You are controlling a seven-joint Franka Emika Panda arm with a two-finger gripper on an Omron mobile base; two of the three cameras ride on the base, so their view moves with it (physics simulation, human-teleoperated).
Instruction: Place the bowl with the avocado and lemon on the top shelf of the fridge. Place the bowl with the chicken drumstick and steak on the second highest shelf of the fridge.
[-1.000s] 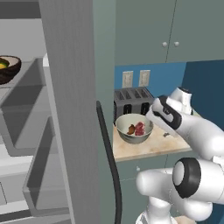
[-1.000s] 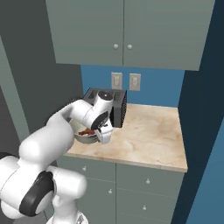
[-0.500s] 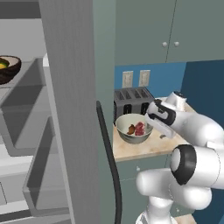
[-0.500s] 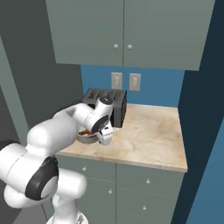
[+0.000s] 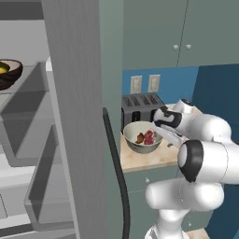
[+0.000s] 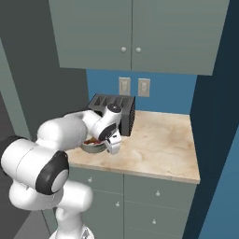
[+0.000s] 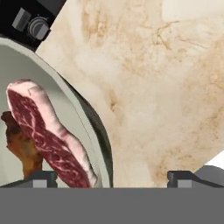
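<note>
Over the marble worktop (image 6: 154,144), the claw (image 7: 107,177) is being held wide open astride the rim of the pale bowl (image 5: 141,137), where steak (image 7: 46,135) and drumstick (image 7: 19,146) are lying.

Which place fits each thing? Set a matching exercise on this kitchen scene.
Things:
1. steak
2. toaster
3. dark brown bowl
4. end effector

Places:
A. on a fridge shelf
B. against the blue wall, behind the pale bowl
C. astride the pale bowl's rim, open
D. inside the pale bowl, beside the chicken drumstick

Pairs: 1-D, 2-B, 3-A, 4-C
</note>
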